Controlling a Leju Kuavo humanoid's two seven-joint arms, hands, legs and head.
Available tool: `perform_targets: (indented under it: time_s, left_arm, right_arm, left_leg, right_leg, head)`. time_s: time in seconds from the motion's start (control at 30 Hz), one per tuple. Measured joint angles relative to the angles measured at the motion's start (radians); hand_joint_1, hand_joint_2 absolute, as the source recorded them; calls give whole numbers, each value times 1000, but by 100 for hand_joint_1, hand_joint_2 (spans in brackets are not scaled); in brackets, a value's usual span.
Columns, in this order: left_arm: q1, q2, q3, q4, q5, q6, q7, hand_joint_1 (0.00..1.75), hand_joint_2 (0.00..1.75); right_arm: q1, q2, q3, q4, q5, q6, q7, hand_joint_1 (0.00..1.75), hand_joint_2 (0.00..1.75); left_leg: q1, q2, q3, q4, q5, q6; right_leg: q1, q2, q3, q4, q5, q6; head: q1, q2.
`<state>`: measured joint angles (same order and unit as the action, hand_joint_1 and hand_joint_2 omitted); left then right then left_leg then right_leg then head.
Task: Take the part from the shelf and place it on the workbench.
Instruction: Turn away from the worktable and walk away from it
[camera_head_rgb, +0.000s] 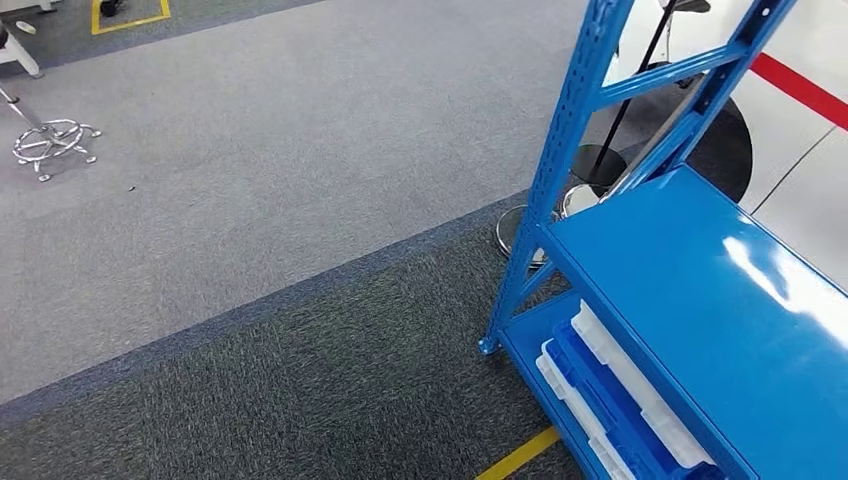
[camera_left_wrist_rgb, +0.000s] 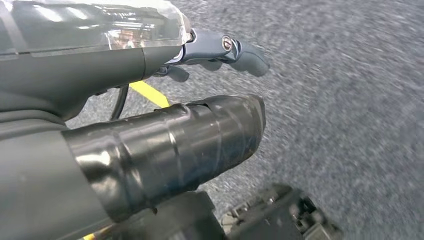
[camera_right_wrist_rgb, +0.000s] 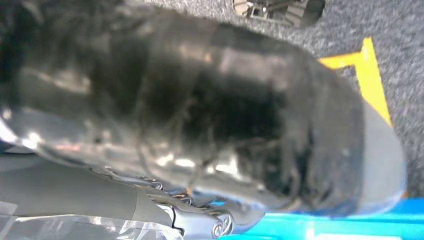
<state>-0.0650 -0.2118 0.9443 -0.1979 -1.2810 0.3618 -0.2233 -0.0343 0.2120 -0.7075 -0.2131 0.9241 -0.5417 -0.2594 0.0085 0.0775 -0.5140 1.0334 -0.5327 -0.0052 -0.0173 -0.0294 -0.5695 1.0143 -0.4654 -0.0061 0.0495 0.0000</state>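
Note:
A blue metal shelf (camera_head_rgb: 700, 290) stands at the right of the head view, and its glossy top board is bare. On the lower level lie white and blue plastic trays (camera_head_rgb: 620, 400). I cannot make out a separate part on the shelf. My left hand (camera_left_wrist_rgb: 150, 130) hangs over grey carpet, its taped thumb and darker fingers (camera_left_wrist_rgb: 240, 50) stretched out with nothing between them. My right hand (camera_right_wrist_rgb: 200, 115) hangs close to the shelf's blue edge (camera_right_wrist_rgb: 320, 225). Its blurred thumb is extended and I see nothing in its grasp.
Grey carpet stretches left of the shelf, with a yellow floor line (camera_head_rgb: 517, 455) near its foot. A chrome chair base (camera_head_rgb: 52, 143) sits far left. A chrome stool base (camera_head_rgb: 520, 225) and a black round stand base (camera_head_rgb: 735, 140) are behind the shelf.

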Motion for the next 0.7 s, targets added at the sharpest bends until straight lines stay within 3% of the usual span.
perform_targets:
  time_s: [0.07,0.1,0.13,0.17,0.2,0.23,0.3,0.37,0.43,0.5,0.57,0.63,0.67,0.7]
  left_arm:
    - [1,0,0,0,0,0,-1,0,0]
    - [3,0,1,0,0,0,-1,0,0]
    - [4,0,1,0,0,0,-1,0,0]
    - [5,0,1,0,0,0,-1,0,0]
    - [6,0,2,0,0,0,-1,0,0]
    - [7,0,2,0,0,0,-1,0,0]
    - [7,0,4,0,0,1,0,0,0]
    - [6,1,7,0,1,2,0,0,0]
    - [4,2,8,0,1,3,1,0,0]
    - [4,1,9,0,1,3,1,0,0]
    - [7,1,9,0,1,4,1,0,0]
    - [11,1,10,0,1,4,1,0,0]
    - [11,1,10,0,1,4,1,0,0]
    - [11,1,10,0,1,4,2,0,0]
  right_arm:
    - [-2,0,0,0,0,0,0,0,0]
    - [-3,-1,0,0,0,0,0,0,0]
    - [-2,-1,0,0,0,0,-1,0,0]
    - [-2,-1,0,0,0,-1,-1,0,0]
    - [-1,-1,0,0,1,-1,-2,0,0]
    - [-1,0,0,0,2,-1,-2,0,0]
    - [-1,0,0,0,5,-3,-2,0,0]
    - [-1,1,0,0,9,-7,-2,0,0]
    - [2,1,0,1,13,-11,-1,0,0]
    - [5,2,0,2,16,-13,-1,0,0]
    - [4,2,0,2,18,-13,-1,0,0]
    - [3,2,0,2,18,-13,-1,0,0]
    - [4,2,0,2,19,-13,-1,0,0]
    - [5,2,0,2,19,-13,0,0,0]
  left_leg:
    - [4,-48,-47,110,-66,-6]
    - [4,-61,-81,180,-98,-8]
    - [4,-66,-107,233,-113,-9]
    - [4,-68,-120,254,-107,-8]
    - [4,-70,-115,235,-81,-6]
    - [4,-76,-93,179,-41,-3]
    - [4,-114,-39,43,22,6]
    - [2,-141,-16,-20,37,13]
    - [2,-129,-12,-28,41,22]
    - [5,-108,-7,-40,52,36]
    - [6,-82,-8,-47,57,47]
    - [4,-55,-10,-46,56,49]
    - [3,-42,-11,-46,55,48]
    - [3,-30,-10,-45,53,47]
  right_leg:
    - [-1,21,-1,-3,5,-9]
    - [0,32,-3,-3,6,-12]
    - [2,45,-4,-2,6,-12]
    - [3,59,-4,0,6,-13]
    - [3,73,-4,2,6,-13]
    - [4,87,-4,5,5,-12]
    - [4,110,-7,9,5,-8]
    - [2,128,-12,11,6,4]
    - [1,141,-16,8,10,18]
    - [3,107,-28,30,-7,26]
    - [5,56,-72,126,-67,29]
    - [2,42,-130,250,-124,35]
    - [0,40,-143,279,-128,38]
    - [-2,36,-135,270,-113,40]
  head:
    - [-1,0]
    - [-2,0]
    - [-2,0]
    - [-2,0]
    - [-2,0]
    - [-2,0]
    - [-1,0]
    - [-1,0]
    - [-1,0]
    - [0,0]
    - [2,0]
    - [3,0]
    - [3,0]
    - [3,0]
